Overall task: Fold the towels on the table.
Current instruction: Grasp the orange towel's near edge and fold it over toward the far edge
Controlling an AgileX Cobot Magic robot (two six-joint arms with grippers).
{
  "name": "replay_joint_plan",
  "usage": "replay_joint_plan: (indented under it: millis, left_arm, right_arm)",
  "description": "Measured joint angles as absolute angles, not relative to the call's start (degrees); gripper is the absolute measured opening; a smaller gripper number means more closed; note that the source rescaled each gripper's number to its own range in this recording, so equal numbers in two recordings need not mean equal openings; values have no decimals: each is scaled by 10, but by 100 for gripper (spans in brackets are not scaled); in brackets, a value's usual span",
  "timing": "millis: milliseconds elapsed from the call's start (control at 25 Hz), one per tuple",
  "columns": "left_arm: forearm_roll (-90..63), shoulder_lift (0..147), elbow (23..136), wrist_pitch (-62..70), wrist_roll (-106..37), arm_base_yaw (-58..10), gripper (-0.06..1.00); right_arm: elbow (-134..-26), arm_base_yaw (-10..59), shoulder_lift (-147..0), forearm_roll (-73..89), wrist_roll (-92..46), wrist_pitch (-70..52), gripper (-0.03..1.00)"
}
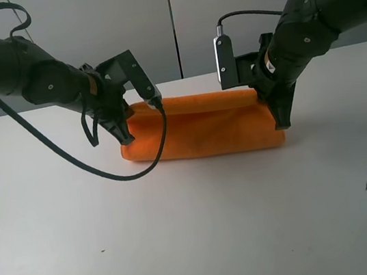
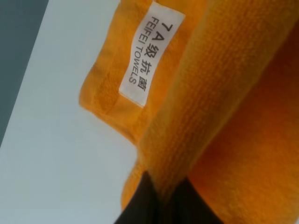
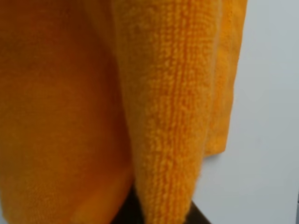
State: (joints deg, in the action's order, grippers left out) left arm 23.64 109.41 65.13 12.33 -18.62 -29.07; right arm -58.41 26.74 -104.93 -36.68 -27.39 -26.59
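I found the white table (image 1: pixel 200 246) carrying the orange towel (image 1: pixel 204 134) toward 12 o'clock. It was doubled lengthwise, so I judged one fold nearly done and not yet released. The left gripper (image 1: pixel 125 138) at its 9 o'clock end and the right gripper (image 1: pixel 282 121) at 3 o'clock were each clamped on cloth. Only the left wrist view showed the white label (image 2: pixel 149 53).

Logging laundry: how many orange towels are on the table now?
1. The orange towel lies doubled over toward the far side of the table. Layers could hide another, but none shows.
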Motion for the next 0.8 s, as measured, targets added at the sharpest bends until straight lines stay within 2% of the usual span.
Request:
replay_joint_plan:
  millis: [360,800]
  left_arm:
    - [251,1141,665,62,-186,-286,0]
    - [255,1180,676,12,-186,-274,0]
  right_arm:
    - [-589,225,-1088,-382,-246,-206,0]
    - [-589,220,-1116,-384,-239,-187,0]
